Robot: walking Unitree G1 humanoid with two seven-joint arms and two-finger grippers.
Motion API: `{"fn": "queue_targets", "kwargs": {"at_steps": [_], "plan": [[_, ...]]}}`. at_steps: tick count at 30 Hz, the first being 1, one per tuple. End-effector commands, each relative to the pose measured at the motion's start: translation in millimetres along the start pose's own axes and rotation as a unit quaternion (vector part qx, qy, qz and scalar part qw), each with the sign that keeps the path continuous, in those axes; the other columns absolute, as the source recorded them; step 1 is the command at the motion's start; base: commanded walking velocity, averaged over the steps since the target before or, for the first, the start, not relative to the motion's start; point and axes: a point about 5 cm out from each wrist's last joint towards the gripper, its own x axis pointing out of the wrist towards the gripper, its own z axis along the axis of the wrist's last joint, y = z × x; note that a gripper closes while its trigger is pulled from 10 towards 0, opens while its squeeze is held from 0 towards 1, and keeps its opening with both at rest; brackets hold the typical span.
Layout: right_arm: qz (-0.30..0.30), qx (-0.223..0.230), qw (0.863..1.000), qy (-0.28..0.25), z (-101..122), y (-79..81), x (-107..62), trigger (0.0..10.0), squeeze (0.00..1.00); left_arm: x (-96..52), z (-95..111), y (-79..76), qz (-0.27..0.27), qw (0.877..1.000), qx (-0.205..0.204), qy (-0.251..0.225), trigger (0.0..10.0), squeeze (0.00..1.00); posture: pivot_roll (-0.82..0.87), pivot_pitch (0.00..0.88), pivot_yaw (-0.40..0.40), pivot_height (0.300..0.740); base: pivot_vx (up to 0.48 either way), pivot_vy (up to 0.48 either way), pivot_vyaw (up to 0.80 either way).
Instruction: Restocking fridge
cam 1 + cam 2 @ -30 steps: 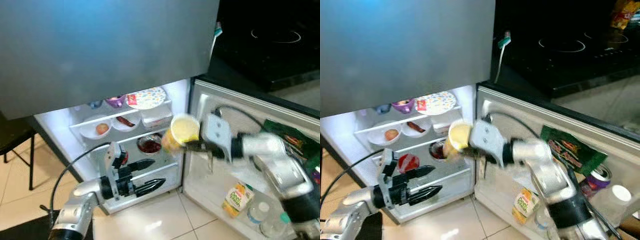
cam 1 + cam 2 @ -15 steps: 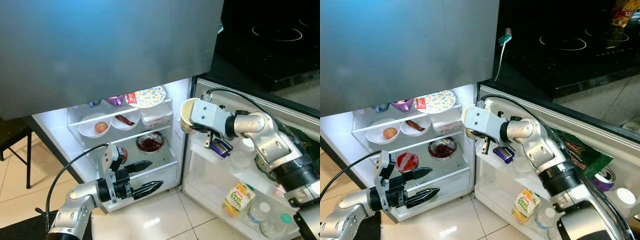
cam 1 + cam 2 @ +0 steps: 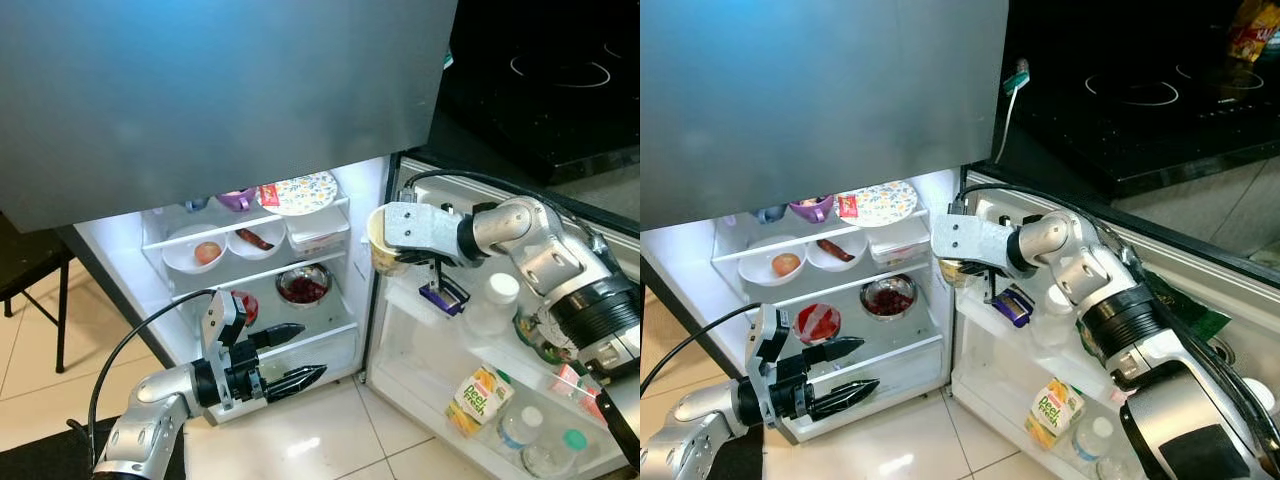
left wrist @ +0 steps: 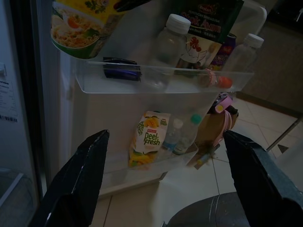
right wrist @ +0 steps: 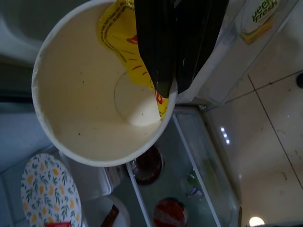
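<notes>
My right gripper [image 5: 170,87] is shut on the rim of a yellow and green instant noodle cup [image 3: 384,241], one finger inside it. The cup [image 4: 79,29] hangs tilted at the inner end of the upper door shelf [image 3: 440,320] of the open fridge, and its inside [image 5: 90,104] looks cream and bare. Low in front of the fridge's bottom shelf, my left gripper [image 3: 312,350] is open and holds nothing.
Fridge shelves hold a bowl with an apple [image 3: 204,253], a floral plate [image 3: 300,192], a steel bowl of red food [image 3: 303,287] and a red-topped tub [image 3: 817,322]. The door carries a dark blue packet [image 3: 443,296], white-capped bottles [image 3: 495,300] and a juice pack [image 3: 478,398]. Black hob [image 3: 560,80] above.
My right arm has carried the cup from in front of the fridge shelves to the right and down, to the door's upper shelf. The left gripper has hardly moved.
</notes>
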Motion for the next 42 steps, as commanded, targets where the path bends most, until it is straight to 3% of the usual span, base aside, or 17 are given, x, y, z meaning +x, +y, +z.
{"fn": "queue_targets", "kwargs": {"at_steps": [1,7,29,34,35,42], "plan": [[-0.011,0.009,0.998,0.055,-19.1,-6.0,-9.6,10.0,0.00,-5.8,1.4,0.4,0.002,1.000,0.005,0.018,10.0,0.00,-0.02,0.000,-0.031,0.740,0.000,0.000,0.00],[-0.016,0.024,0.996,0.089,-32.5,-10.6,-17.8,10.0,0.00,-5.4,2.4,0.2,-0.001,1.000,0.007,0.019,10.0,0.00,-0.02,0.000,-0.024,0.740,0.000,0.000,0.00],[-0.032,0.039,0.996,0.075,-34.4,-26.7,-46.3,10.0,0.00,-2.7,3.3,1.0,-0.009,1.000,0.007,0.021,10.0,0.00,-0.02,0.000,-0.005,0.740,0.000,0.000,0.00],[-0.022,0.031,0.995,0.087,-37.2,-26.9,-54.3,10.0,0.00,-2.9,3.3,1.6,-0.010,1.000,0.007,0.022,10.0,0.00,-0.03,0.000,-0.003,0.740,0.000,0.000,0.00],[0.000,0.023,0.994,0.103,-41.6,-24.0,-62.1,10.0,0.00,-2.0,3.2,1.6,-0.011,1.000,0.007,0.023,10.0,0.00,-0.03,0.000,-0.004,0.740,0.000,0.000,0.00],[0.031,0.008,0.992,0.124,-44.3,-20.2,-69.0,10.0,0.00,0.1,3.0,0.9,-0.014,1.000,0.006,0.021,10.0,0.00,-0.03,0.000,-0.004,0.740,0.000,0.000,0.00]]}}
